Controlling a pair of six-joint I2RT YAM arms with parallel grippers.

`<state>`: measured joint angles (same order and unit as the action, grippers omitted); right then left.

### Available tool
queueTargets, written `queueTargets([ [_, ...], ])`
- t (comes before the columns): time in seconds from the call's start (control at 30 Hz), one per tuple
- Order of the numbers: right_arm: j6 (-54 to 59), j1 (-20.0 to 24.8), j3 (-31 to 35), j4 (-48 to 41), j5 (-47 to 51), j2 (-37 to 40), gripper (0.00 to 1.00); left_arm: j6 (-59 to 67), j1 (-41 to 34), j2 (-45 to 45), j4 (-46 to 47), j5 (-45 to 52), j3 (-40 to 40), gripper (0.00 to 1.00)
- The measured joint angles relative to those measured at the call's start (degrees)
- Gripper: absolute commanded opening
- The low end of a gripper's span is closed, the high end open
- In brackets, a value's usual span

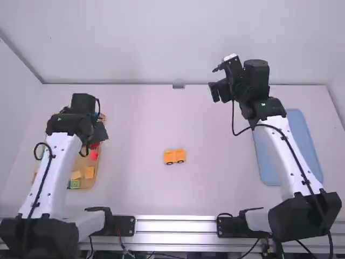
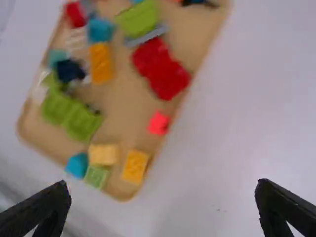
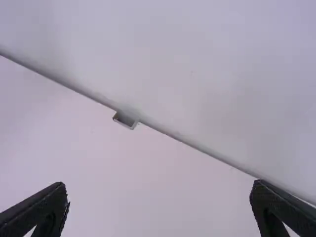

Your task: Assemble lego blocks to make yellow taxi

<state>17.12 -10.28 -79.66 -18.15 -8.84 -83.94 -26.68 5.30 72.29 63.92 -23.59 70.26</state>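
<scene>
Table (image 1: 135, 118): tray (image 2: 126, 111), wheeled block (image 1: 174, 156), blue panel (image 1: 298, 135)

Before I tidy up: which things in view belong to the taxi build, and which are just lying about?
Taxi build:
wheeled yellow piece, mid-table
yellow blocks, likely stock for it
tray holding them

Lying about, probably:
red blocks, in the tray
green blocks, same tray
blue mat, partly under the right arm

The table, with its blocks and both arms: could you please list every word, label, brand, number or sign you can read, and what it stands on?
None can be read:
Yellow wheeled piece: no readable text.
Tray of blocks: no readable text.
Blue panel: no readable text.
Left arm, right arm: no readable text.
</scene>
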Motion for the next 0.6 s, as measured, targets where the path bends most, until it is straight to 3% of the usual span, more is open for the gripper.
queueTargets([
  [0.27, 0.0, 0.0, 0.0, 0.0, 0.0, 0.0, 0.98, -12.0, 11.6, 0.0, -0.7, -5.0, -2.4, 0.99],
  [0.6, -0.1, 0.0, 0.0, 0.0, 0.0, 0.0, 0.98, 11.2, 28.2, 3.2, -12.3, 15.9, -8.7, 0.99],
])
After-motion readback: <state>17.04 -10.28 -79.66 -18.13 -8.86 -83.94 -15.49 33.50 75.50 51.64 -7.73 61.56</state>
